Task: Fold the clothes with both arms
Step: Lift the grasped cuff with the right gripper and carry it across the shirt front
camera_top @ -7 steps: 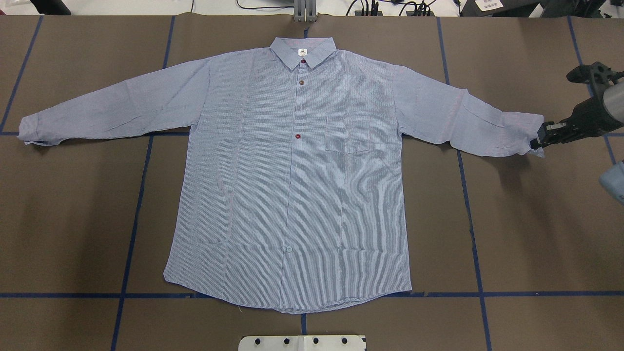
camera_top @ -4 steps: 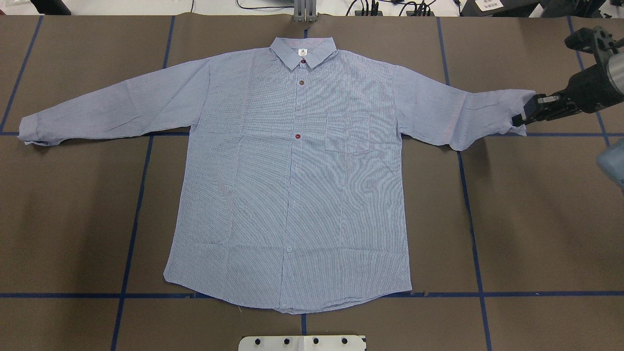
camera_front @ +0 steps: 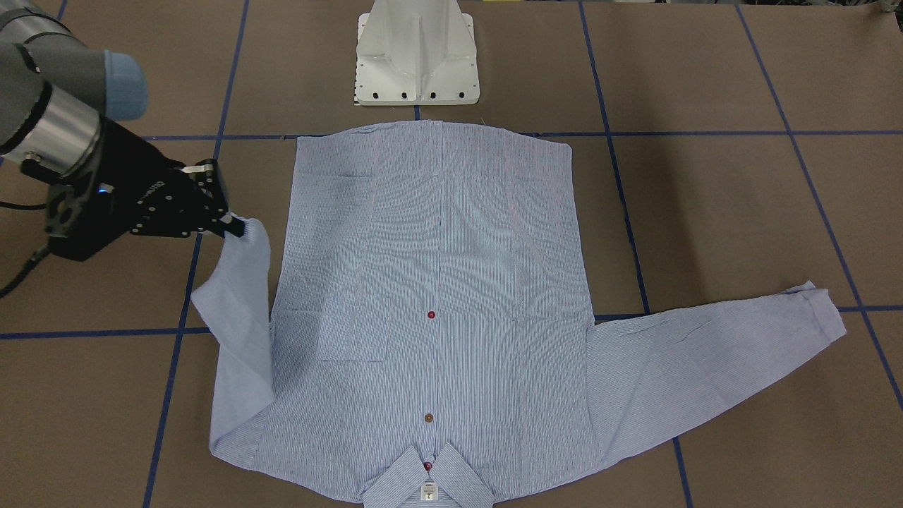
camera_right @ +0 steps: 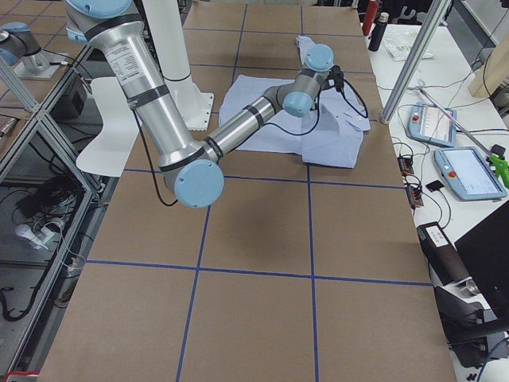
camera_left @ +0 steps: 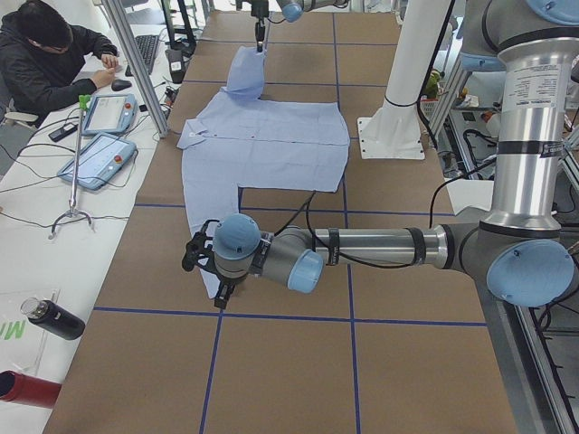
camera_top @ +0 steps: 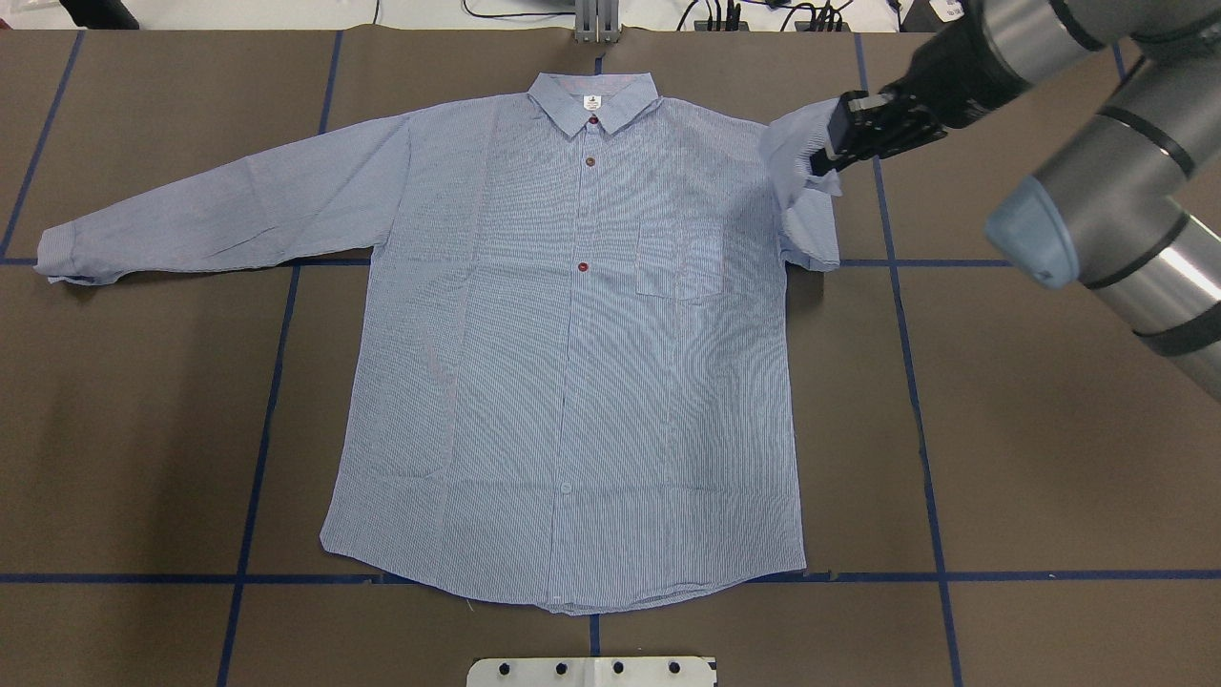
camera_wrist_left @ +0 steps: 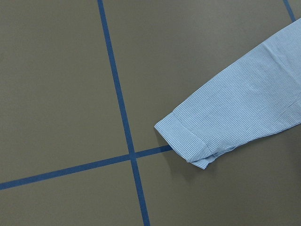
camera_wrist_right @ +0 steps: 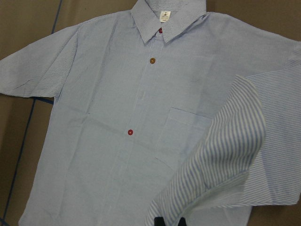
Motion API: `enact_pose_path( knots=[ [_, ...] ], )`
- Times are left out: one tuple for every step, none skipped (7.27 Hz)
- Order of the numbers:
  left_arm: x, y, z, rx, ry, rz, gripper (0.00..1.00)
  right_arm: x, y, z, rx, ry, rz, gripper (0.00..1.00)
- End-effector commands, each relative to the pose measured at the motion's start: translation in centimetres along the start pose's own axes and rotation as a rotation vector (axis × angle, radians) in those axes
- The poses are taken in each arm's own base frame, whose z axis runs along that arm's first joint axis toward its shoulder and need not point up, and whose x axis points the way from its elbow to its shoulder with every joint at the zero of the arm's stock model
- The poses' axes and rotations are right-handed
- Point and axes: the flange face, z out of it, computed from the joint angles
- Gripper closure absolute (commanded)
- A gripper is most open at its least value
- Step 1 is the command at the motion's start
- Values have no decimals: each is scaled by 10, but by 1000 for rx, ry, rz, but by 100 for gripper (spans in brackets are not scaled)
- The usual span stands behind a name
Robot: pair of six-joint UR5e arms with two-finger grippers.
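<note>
folding underway: pinched cuff [camera_top: 796, 134] of light blue striped button-up shirt [camera_top: 572, 382], flat on brown bench [camera_top: 1049, 429], in black right gripper [camera_top: 818, 162]. called next for laying sleeve [camera_top: 813, 229] inward over shirt. nothing in grip of left gripper [camera_left: 220, 294].

Place: a robotics lab.
Rig: the left arm [camera_left: 380, 246] and right arm [camera_right: 151, 103], of silver tube with blue joint caps, and a white pedestal [camera_front: 416, 56] on the desk [camera_left: 289, 362].
Desk marking: brown covering gridded with blue tape [camera_wrist_left: 117, 94].
Side bench: teach pendants [camera_left: 97, 158], cables, an operator [camera_left: 45, 63] by a keyboard.
Framing: aluminium post [camera_left: 133, 63].
</note>
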Motion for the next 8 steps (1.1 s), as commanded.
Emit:
enact_pose_path(
  knots=[
    [1, 0, -1, 1, 0, 2, 1, -67, -46, 75, -13, 76, 9, 100],
    [1, 0, 0, 0, 12, 1, 1, -80, -61, 102, -28, 98, 16, 100],
    [3, 0, 0, -2, 29, -1, 1, -86, -59, 126, -25, 126, 10, 100],
    [3, 0, 0, -2, 28, -1, 1, -90, -55, 136, -24, 138, 4, 100],
    [3, 0, 0, -2, 29, 0, 1, -100, -41, 161, -16, 165, -17, 100],
    [5, -1, -2, 1, 29, 2, 1, -115, -24, 186, -20, 178, -43, 100],
    [5, -1, -2, 1, 29, 2, 1, -121, -16, 194, -33, 174, -55, 100],
    [9, 2, -4, 1, 51, 1, 1, -133, -9, 203, -40, 169, -71, 100]
  ],
)
